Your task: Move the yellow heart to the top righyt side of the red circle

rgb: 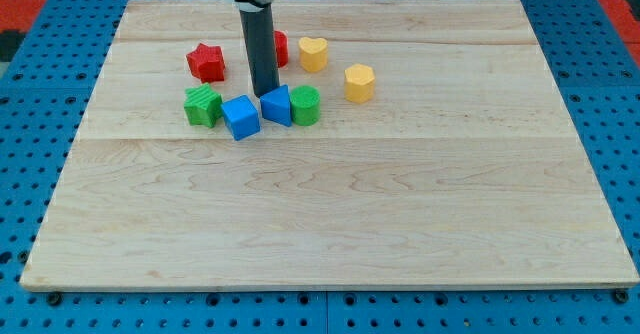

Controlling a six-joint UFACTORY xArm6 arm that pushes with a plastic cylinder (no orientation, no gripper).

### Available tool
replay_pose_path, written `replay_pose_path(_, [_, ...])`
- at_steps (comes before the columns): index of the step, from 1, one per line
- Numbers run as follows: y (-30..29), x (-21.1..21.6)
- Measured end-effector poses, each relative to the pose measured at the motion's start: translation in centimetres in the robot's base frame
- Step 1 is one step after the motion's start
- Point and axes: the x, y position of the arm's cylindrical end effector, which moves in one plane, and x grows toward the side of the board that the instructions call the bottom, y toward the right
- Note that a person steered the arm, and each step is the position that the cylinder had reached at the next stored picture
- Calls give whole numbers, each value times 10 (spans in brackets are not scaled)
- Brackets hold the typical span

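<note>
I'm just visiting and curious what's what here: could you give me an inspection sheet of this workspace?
Surface: pale wooden board, flat.
Job's things: yellow heart just right of the red circle, which the rod partly hides.
Clutter: red star, yellow hexagon, green block, two blue blocks, green cylinder.
Tool: my tip, just above the right blue block, below the red circle.
Cables: nothing seen.
Surroundings: blue perforated base.

rod: straight, dark grey, cylindrical | my tip (265,95): blunt, same dark colour | mount: black-and-white round collar
</note>
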Motion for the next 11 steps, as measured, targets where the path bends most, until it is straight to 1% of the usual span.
replay_pose_path(1, [7,4])
replay_pose_path(2, [20,-1])
replay_pose_path(3, [19,-3])
replay_pose_path(4, [33,-40])
replay_pose_path(6, [117,-96])
replay_pose_path(7, [82,-118])
replay_pose_path(8, [72,-133])
replay_pose_path(9, [97,-179])
replay_pose_path(11, [24,-180])
